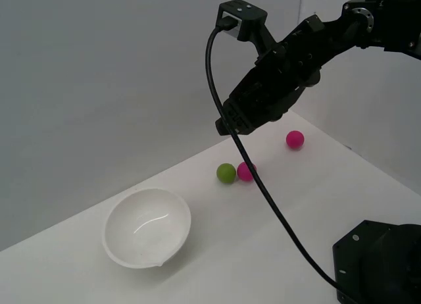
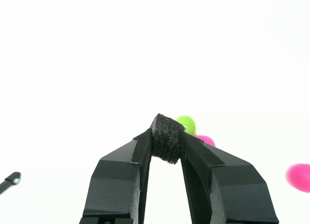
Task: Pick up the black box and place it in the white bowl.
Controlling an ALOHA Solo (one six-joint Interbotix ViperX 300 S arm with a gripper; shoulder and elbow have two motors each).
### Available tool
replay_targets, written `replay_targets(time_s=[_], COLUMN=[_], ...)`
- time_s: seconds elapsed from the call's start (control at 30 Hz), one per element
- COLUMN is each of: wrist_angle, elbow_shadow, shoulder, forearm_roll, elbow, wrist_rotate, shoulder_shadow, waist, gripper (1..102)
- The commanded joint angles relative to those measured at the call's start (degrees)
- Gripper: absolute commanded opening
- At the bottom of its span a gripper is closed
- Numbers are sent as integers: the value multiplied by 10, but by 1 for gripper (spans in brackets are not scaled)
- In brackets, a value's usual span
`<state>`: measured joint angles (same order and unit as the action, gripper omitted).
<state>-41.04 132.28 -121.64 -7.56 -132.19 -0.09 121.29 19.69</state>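
Gripper [image 2: 165,145] clamps black box [image 2: 166,138]; no legible writing.

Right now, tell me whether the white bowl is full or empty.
Empty. In the exterior view the white bowl shows only its bare glossy inside; the black box is pinched in the pincer.

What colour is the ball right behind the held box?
Green, seen best in the wrist view, just past the black box.
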Motion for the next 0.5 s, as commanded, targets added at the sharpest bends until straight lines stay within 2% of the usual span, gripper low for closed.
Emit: replay_targets(time_s=[0.0, 0.47], wrist_angle=[7, 49], elbow_shadow=[-21, -74], shoulder=[0, 74], forearm_roll=[-5, -5], elbow=[17, 70], wrist_rotate=[-20, -57], shoulder_shadow=[1, -72], waist=[25, 128], gripper=[3, 3])
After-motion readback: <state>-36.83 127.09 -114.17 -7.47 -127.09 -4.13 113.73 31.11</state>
